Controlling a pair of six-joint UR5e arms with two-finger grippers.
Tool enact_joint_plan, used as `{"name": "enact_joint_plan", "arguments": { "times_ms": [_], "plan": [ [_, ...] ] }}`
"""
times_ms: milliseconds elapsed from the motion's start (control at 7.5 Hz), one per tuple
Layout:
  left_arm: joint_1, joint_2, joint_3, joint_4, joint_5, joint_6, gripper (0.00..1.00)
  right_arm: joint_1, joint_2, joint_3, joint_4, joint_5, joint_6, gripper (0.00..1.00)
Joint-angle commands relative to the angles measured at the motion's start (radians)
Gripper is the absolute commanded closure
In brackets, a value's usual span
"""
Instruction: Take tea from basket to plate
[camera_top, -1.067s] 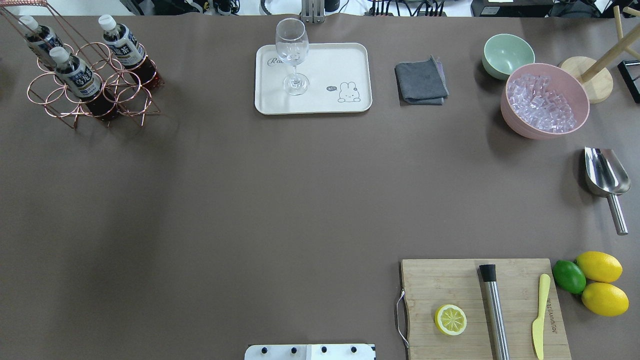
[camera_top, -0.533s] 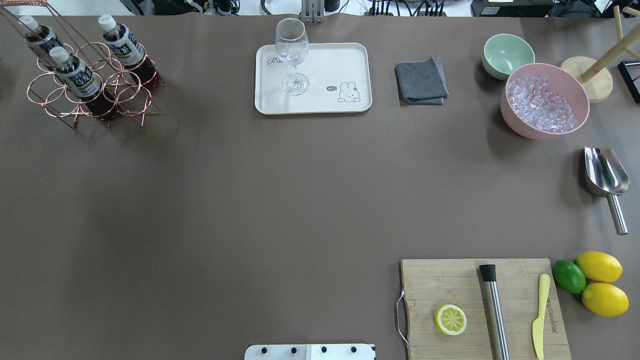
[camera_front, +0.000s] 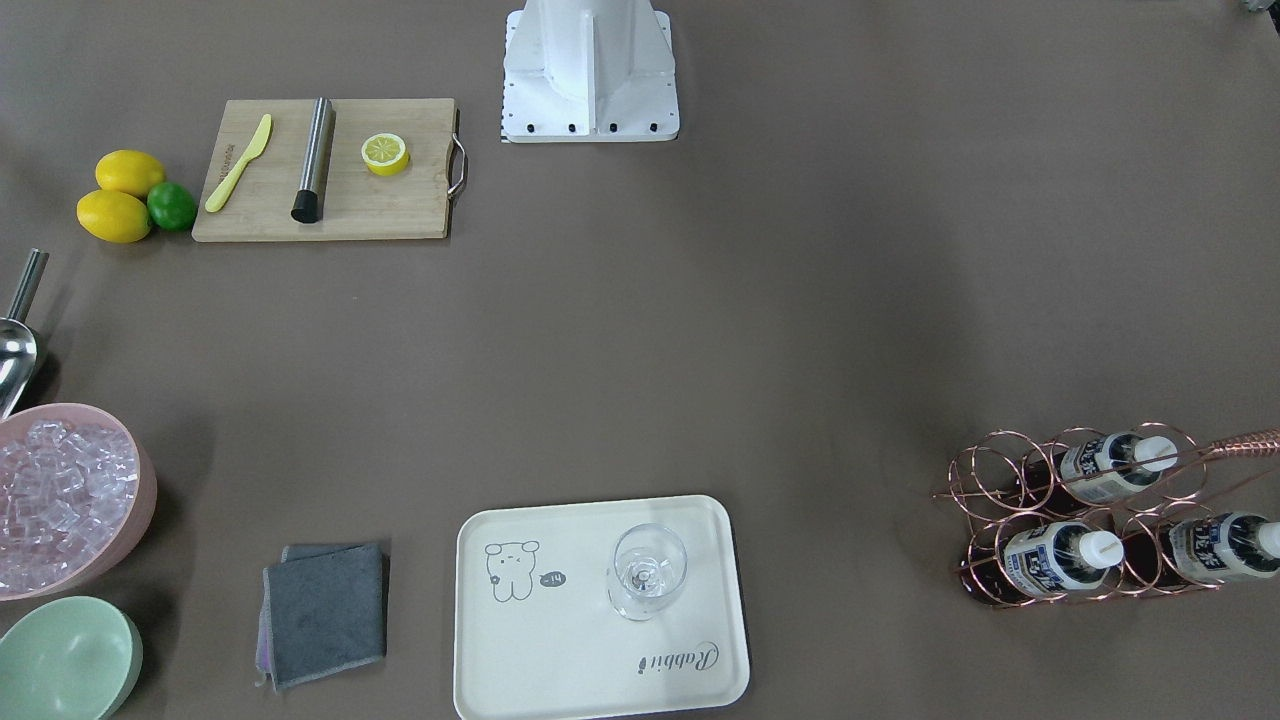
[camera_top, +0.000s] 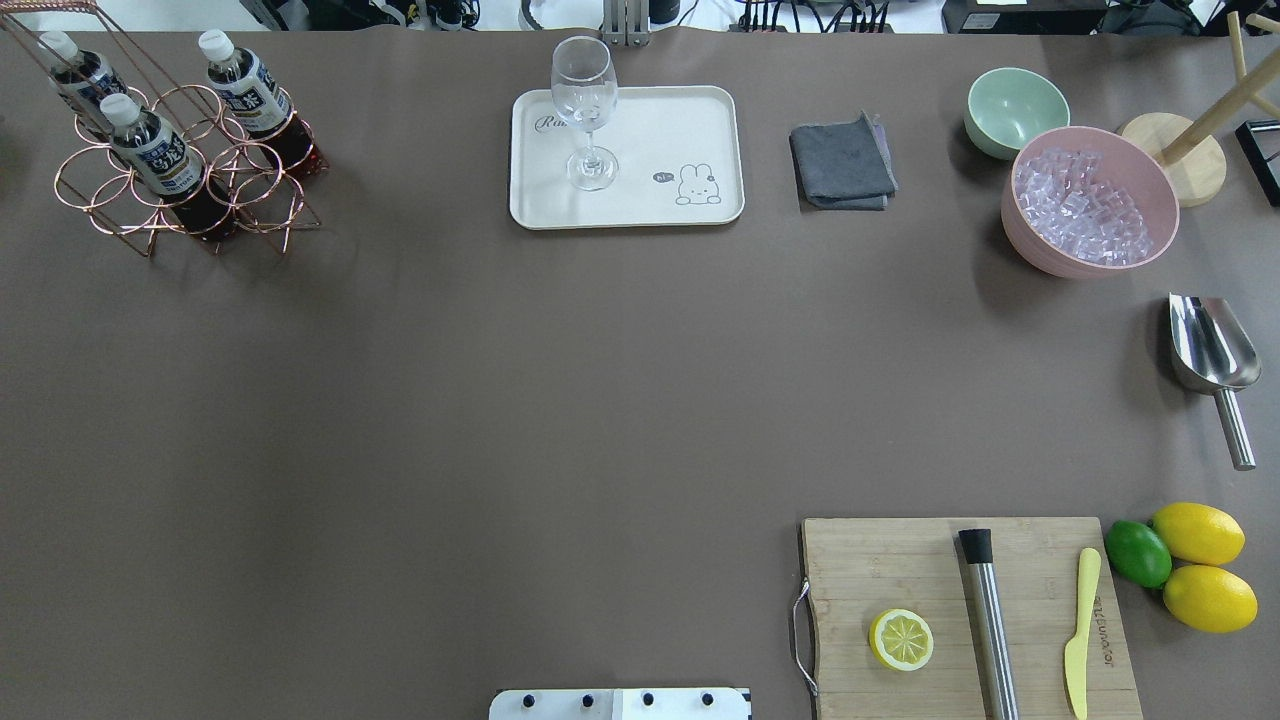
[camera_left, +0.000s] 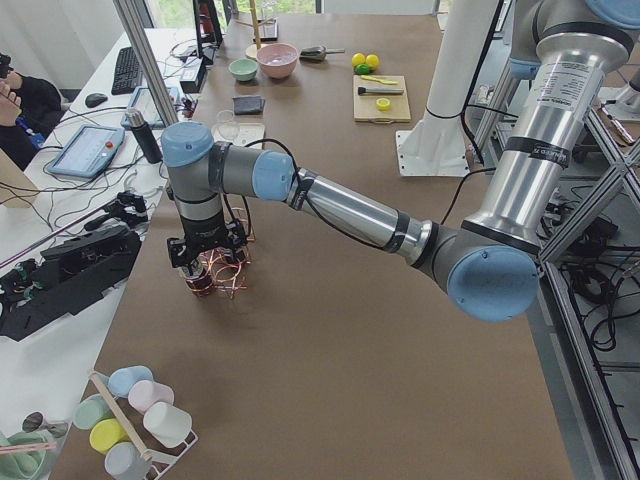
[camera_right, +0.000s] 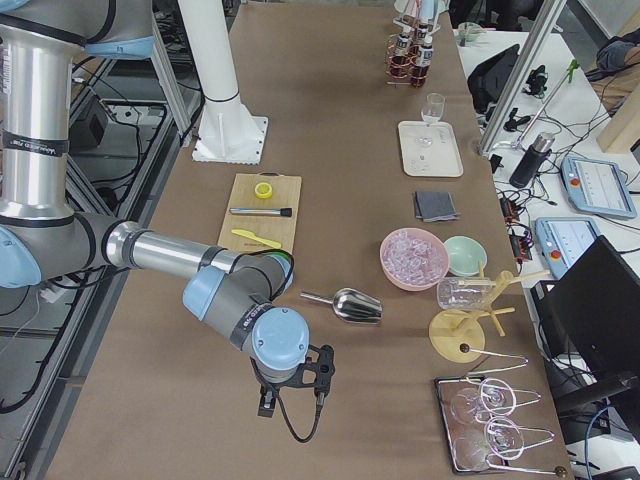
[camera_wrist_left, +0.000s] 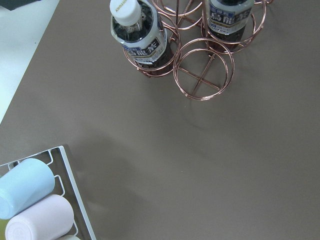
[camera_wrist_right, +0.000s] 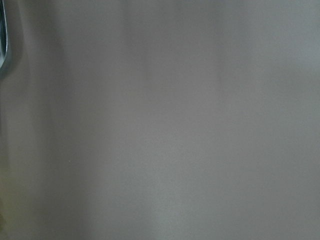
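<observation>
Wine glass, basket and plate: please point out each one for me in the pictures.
wine glass (camera_top: 583, 90), overhead exterior view, on its bowl.
basket (camera_wrist_left: 201, 81), left wrist view, on the crossed wires in the empty ring.
plate (camera_top: 650, 130), overhead exterior view, on its bare middle.

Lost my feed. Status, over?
Left gripper near basket, right gripper far off; jaws unreadable. Three tea bottles in basket. Wine glass on plate.
</observation>
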Motion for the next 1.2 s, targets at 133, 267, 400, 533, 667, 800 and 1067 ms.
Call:
{"name": "enact_joint_plan", "arguments": {
  "times_ms": [133, 267, 400, 533, 667, 800, 1067],
  "plan": [
    [0.007, -0.047, -0.039, 0.006, -0.005, 0.073, 0.01, 0.0, 0.0, 0.0, 0.0, -0.002, 0.0, 0.0],
    [0.002, -0.051, -0.027, 0.006, -0.091, 0.083, 0.01, 0.0, 0.0, 0.0, 0.0, -0.002, 0.0, 0.0],
    [0.005, -0.06, -0.022, 0.007, -0.161, 0.147, 0.02, -0.001, 0.0, 0.0, 0.0, -0.002, -0.002, 0.0],
    [0.021, -0.117, 0.0, 0.004, -0.171, 0.154, 0.02, 0.0, 0.0, 0.0, 0.0, -0.002, 0.0, 0.0],
    [0.063, -0.183, 0.029, 0.006, -0.165, 0.163, 0.02, 0.0, 0.0, 0.0, 0.0, -0.002, 0.0, 0.0],
    [0.085, -0.218, 0.065, 0.006, -0.168, 0.163, 0.02, 0.0, 0.0, 0.0, 0.0, -0.002, 0.0, 0.0],
    [0.15, -0.265, 0.106, 0.007, -0.168, 0.151, 0.03, 0.0, 0.0, 0.0, 0.0, -0.002, 0.0, 0.0]
  ]
}}
